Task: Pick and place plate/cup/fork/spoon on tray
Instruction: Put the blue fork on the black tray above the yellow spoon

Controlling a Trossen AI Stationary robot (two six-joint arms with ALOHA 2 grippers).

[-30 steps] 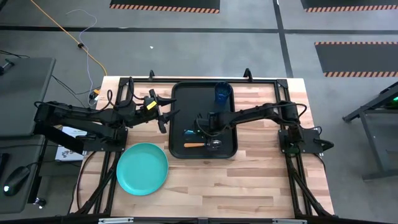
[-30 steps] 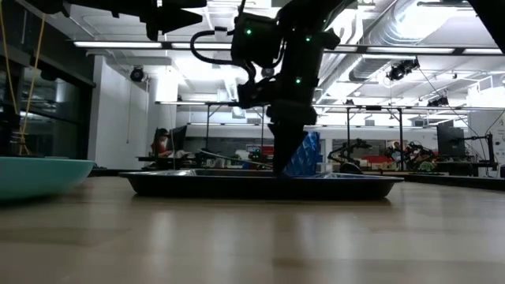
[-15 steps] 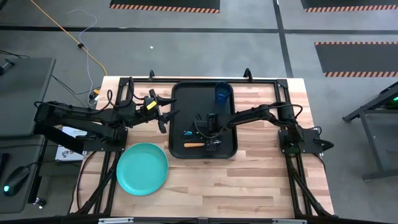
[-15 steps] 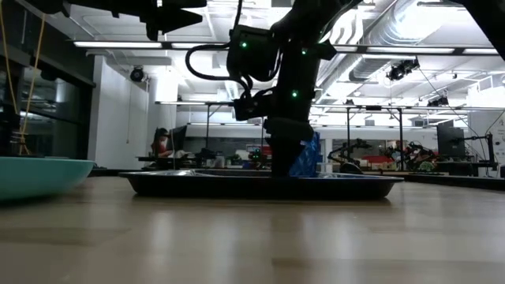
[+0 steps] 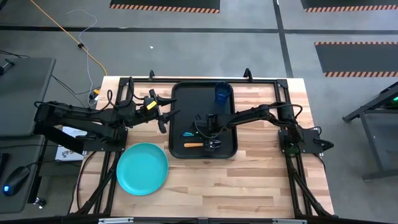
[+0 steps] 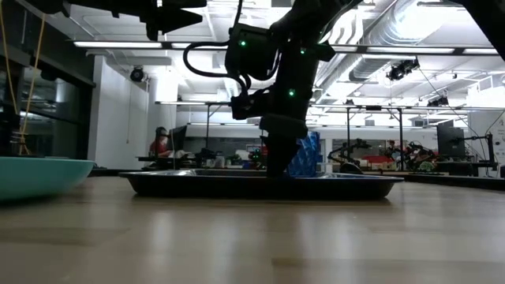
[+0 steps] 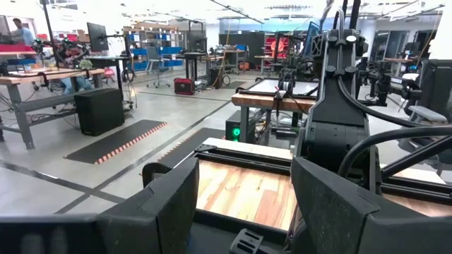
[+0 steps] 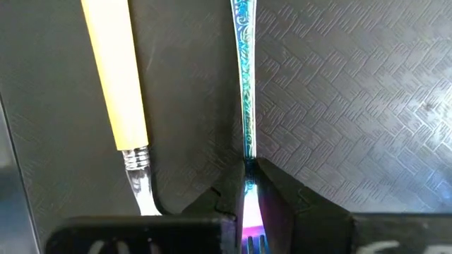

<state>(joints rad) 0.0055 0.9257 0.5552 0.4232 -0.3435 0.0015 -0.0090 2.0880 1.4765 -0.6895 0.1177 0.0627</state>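
Right gripper (image 5: 210, 138) is low over the black tray (image 5: 180, 93), jaws nearly closed on the fork (image 8: 244, 85). The fork's slim handle shows an iridescent teal-blue with embossed scrollwork and lies on the tray's textured floor, just beside the orange-handled spoon (image 8: 116, 77). Blue cup (image 5: 223, 93) stands in the tray's far corner. Teal plate (image 5: 142, 168) rests on the table. Left gripper (image 5: 166, 115) waits beside the tray, fingers apart, empty.

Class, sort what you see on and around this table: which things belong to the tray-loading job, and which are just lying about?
Job:
tray
cup, on the tray
spoon, on the tray
fork, between the right gripper fingers on the tray
plate, on the table

Lying about:
yellow cable, on the floor
computer mouse
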